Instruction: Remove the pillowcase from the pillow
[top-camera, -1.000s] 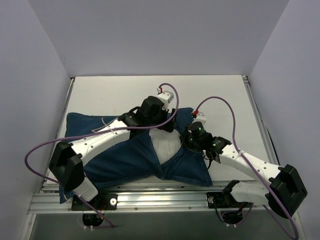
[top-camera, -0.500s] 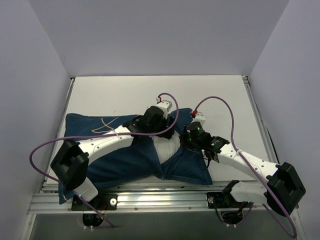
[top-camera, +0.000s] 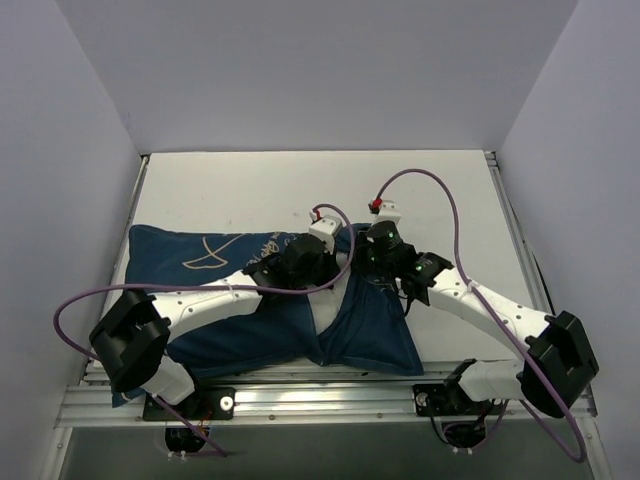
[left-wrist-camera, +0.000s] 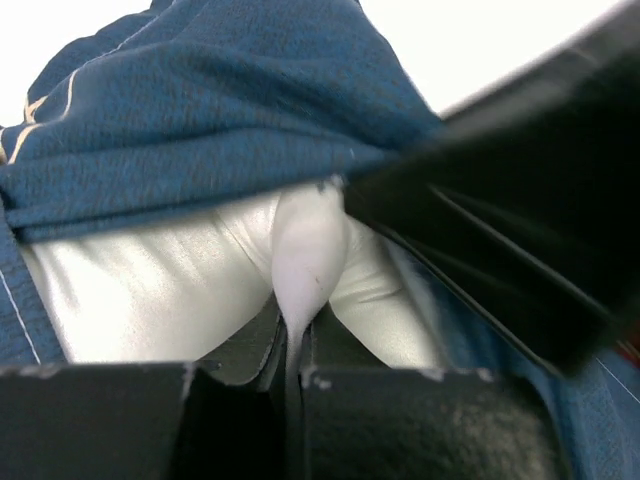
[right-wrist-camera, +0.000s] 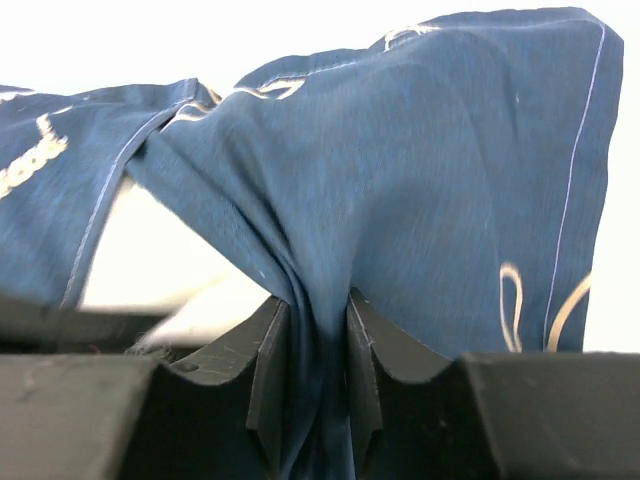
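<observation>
**A:** From above, where do we find the pillowcase (top-camera: 165, 250)?

**B:** It lies over the left and middle of the counter (top-camera: 300, 185), and the pillow (top-camera: 328, 315) is inside it. Only a white wedge shows at the opening. The left pincer (top-camera: 320, 278) is down at this white part. The right pincer (top-camera: 368, 268) is just beside it, on the navy flap.

**A:** And the left wrist view?

**B:** There we see the left pincer clenched on a thin pinch of the pillow's white skin, with the navy hem just above. The skin looks shiny, so we judge it slippery. Such a small pinch may slide out.

**A:** The right wrist view?

**B:** A fold of navy cloth fills the gap between the fingers (right-wrist-camera: 268, 370), so the right pincer is grasping the pillowcase. The jaws stand a little apart, and the hold looks light to us.

**A:** How will these things handle?

**B:** Both are soft and light, we think. The cover is limp and will bunch rather than slide off in one piece. The pillow is plump and fills it tightly. We would take the cover at its stitched hem and hold the pillow with a deeper pinch.
</observation>
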